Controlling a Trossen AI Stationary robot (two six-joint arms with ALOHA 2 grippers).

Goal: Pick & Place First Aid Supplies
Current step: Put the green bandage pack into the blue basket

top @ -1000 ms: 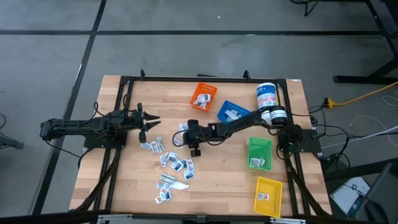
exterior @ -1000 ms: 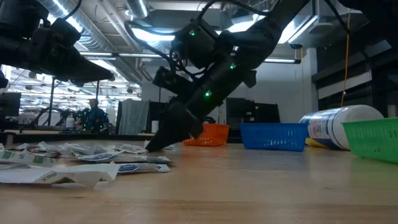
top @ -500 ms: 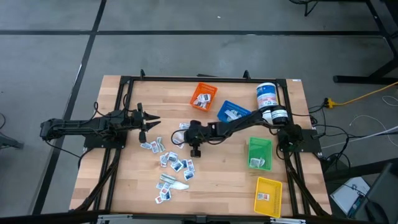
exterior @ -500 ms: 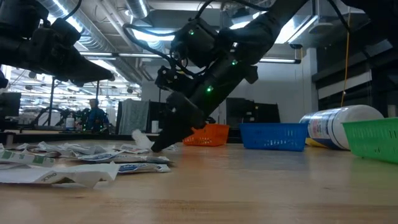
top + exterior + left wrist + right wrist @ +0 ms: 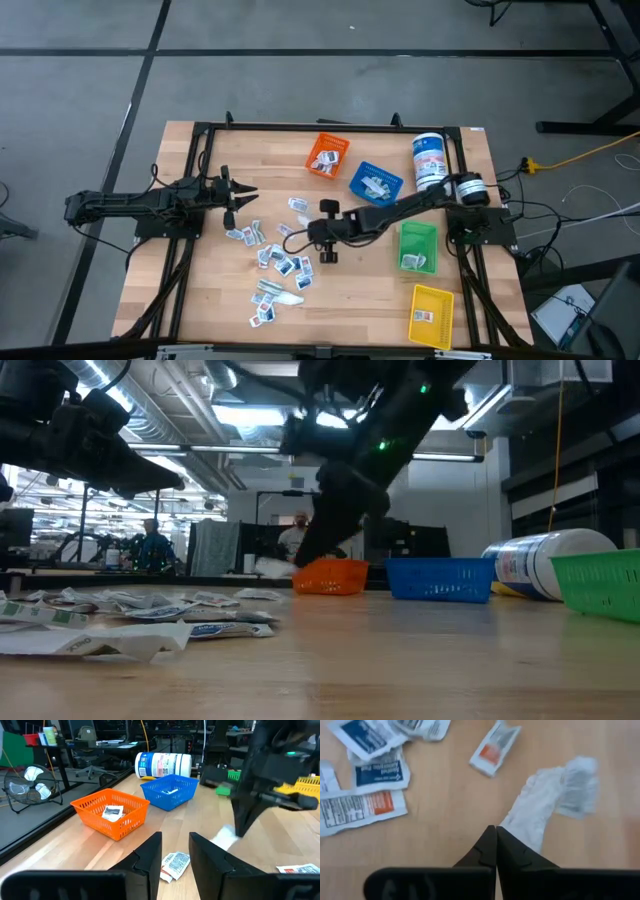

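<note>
Several small flat white first aid packets point(image 5: 275, 262) lie loose on the wooden table left of centre. My right gripper point(image 5: 317, 231) reaches in from the right, slanting down over them, and is shut on one white packet point(image 5: 545, 802). That packet also shows in the low view point(image 5: 270, 567) and beside the right gripper point(image 5: 241, 827) in the left wrist view. My left gripper point(image 5: 246, 195) waits open near the table's left edge, above the table, holding nothing. My right gripper pinches one end of the white packet point(image 5: 516, 829) between its two fingertips. The fingers slant down from the table's right side. The rest of the packet sticks out past the fingertips and hangs clear of the table.
An orange bin point(image 5: 326, 154) and a blue bin point(image 5: 375, 182) stand at the back, each with a packet inside. A green bin point(image 5: 417, 246) and a yellow bin point(image 5: 431, 315) stand on the right. A white canister point(image 5: 428, 158) lies behind the blue bin.
My right gripper has taken hold of one packet from the pile, tipped it up off the table and lifted it clear. It has risen and swung toward the table's near edge with the packet.
</note>
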